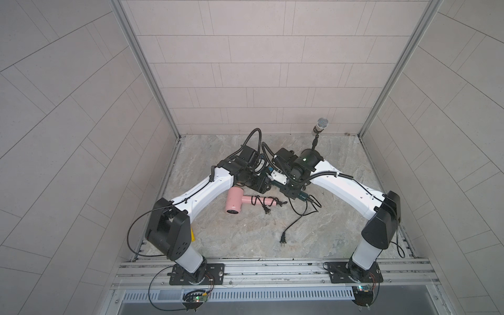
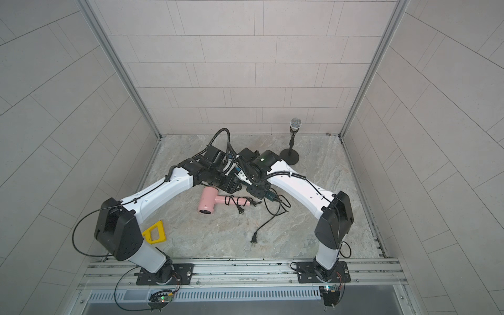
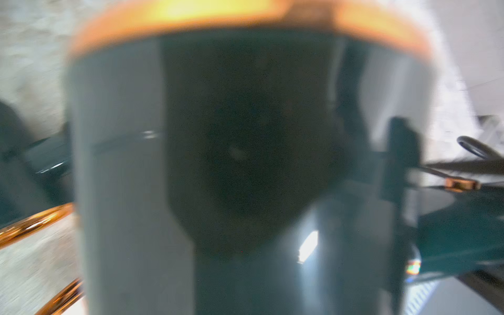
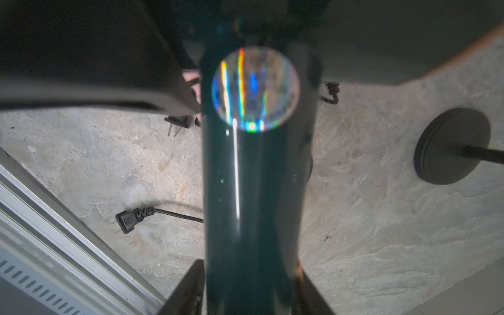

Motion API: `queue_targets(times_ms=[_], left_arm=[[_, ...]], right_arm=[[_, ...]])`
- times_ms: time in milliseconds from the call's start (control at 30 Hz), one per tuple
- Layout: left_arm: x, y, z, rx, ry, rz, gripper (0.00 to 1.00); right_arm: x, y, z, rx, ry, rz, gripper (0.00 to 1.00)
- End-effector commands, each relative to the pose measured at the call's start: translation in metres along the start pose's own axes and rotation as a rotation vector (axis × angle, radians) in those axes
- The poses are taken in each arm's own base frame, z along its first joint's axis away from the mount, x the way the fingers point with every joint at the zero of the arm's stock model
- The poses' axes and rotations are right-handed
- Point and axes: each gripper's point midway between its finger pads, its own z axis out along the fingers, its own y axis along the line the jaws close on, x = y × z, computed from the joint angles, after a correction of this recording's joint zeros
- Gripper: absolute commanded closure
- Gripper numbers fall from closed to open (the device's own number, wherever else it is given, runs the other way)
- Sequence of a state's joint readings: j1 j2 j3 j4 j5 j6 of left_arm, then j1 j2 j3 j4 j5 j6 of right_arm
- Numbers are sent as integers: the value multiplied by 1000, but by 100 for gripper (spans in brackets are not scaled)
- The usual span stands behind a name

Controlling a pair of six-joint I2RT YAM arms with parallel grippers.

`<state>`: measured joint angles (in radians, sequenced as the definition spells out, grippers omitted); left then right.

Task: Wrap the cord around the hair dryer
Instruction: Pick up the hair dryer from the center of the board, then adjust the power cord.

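- The right gripper (image 4: 248, 268) has its fingers (image 4: 186, 289) on either side of the handle of the dark green hair dryer (image 4: 259, 191). The handle runs straight out between them and on past the tips, with a shiny round sticker (image 4: 255, 88) on it.
- Those fingers are set about as wide as the handle. I cannot tell whether they pinch it or stand just off it.
- The left gripper (image 1: 261, 186) is down close beside the right gripper (image 1: 290, 191), over the same dryer.
- The left wrist view is only a blur of dark body, grey and an orange-gold rim. I cannot tell how far the left fingers stand apart, or whether they hold anything.
- In both top views the dryer's handle end (image 1: 302, 196) pokes out just past the right fingers. The rest of the dryer is hidden under the two grippers.
- The cord (image 4: 177, 214) leaves that handle end and loops loose on the table (image 1: 245, 245) just beside the right fingers.
- It trails off to its plug (image 1: 283, 241), which lies flat, well apart from both grippers.
- A pink hair dryer (image 1: 234, 202) lies on its side near the left fingers but apart from them. Its own black cord is wound around its handle, and its plug lies just beside that handle.
- A microphone stand (image 1: 321, 126) rises well beyond the right gripper.
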<state>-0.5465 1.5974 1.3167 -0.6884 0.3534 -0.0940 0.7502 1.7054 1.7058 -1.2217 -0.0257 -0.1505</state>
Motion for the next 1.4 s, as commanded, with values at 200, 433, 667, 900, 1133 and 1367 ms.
queue_targets(times_ms=[200, 433, 667, 900, 1133, 1367], left_arm=[[-31, 67, -58, -164, -139, -233, 100], [-61, 75, -91, -106, -309, -351, 100], [-77, 69, -103, -52, -367, -389, 100], [-80, 65, -102, -12, -383, -421, 100], [-81, 66, -102, -11, -391, -439, 100], [-83, 64, -102, 2, -397, -454, 100]], right_arm=[[17, -59, -82, 51, -353, 434, 16], [113, -62, -26, 72, -165, 778, 23], [121, -30, 34, -73, -256, 911, 49], [82, -36, 56, -168, -610, 969, 51], [85, -23, 88, -210, -552, 1025, 50], [77, -19, 112, -182, -499, 989, 52]])
